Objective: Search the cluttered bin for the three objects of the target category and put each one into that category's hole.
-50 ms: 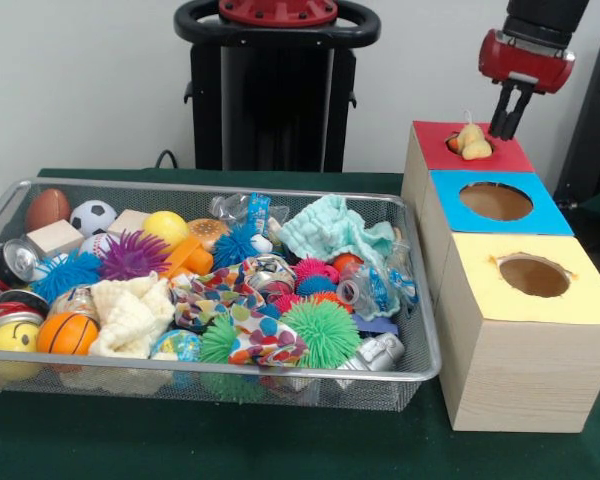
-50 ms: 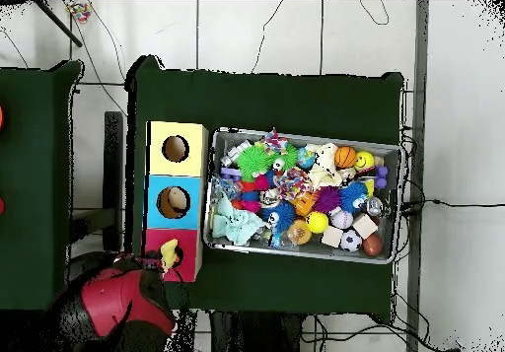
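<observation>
My gripper [image 1: 507, 128] hangs just above the back right corner of the red-topped box [image 1: 505, 157], its two dark fingers slightly apart and holding nothing. A small tan and yellow soft object [image 1: 470, 142] lies on the red top, over the hole, just left of the fingertips and apart from them. In the overhead view the same object [image 2: 169, 250] rests on the red box [image 2: 155, 240], and the arm's red body [image 2: 118, 299] hides the gripper. The wire bin [image 1: 280, 373] is full of mixed toys.
In line with the red box stand a blue-topped box [image 1: 545, 222] and a yellow-topped box [image 1: 580, 300], each with a round hole. The bin holds spiky balls [image 1: 322, 332], a basketball [image 1: 67, 333], a soccer ball [image 1: 92, 216], cloths [image 1: 330, 232] and cans [image 1: 20, 260].
</observation>
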You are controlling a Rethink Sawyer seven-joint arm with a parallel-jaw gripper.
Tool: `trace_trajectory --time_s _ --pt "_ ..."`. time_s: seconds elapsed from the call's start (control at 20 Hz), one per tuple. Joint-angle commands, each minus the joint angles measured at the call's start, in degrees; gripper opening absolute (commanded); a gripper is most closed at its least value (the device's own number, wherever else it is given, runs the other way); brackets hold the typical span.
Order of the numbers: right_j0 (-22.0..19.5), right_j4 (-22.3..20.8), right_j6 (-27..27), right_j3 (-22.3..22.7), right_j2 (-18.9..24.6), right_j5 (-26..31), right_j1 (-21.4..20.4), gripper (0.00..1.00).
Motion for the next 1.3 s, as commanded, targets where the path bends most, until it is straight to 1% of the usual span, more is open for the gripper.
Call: trace_trajectory --time_s 0.05,0.3,0.4,0.45,0.55,0.65,0.75,0.85,0.95,1.1,1.3 --pt "-8.5 -5.2 -5.9 2.5 11.7 -4.1 -1.5 0.0" --pt "-16.9 -8.1 -8.1 6.6 18.7 -5.6 -3.8 0.0" --pt "-19.0 -9.8 -7.8 7.5 19.8 -6.2 -4.3 0.0" --pt "-18.8 -10.9 -6.9 7.5 19.1 -6.6 -4.4 0.0" --pt "-16.7 -13.2 -4.2 7.0 15.9 -6.6 -4.2 0.0" --pt "-13.6 -14.9 -0.8 6.0 12.2 -7.3 -3.3 0.0" --pt "-10.2 -15.8 2.7 5.2 9.1 -8.7 -2.2 0.0" --pt "-7.3 -16.0 5.4 4.5 6.9 -9.9 -1.0 0.0" --pt "-4.9 -15.7 7.2 3.6 5.3 -10.7 0.3 0.0" --pt "-0.2 -14.3 9.9 3.1 1.4 -12.7 2.6 0.0" --pt "4.1 -11.3 11.0 2.3 -2.0 -12.7 4.7 0.0"
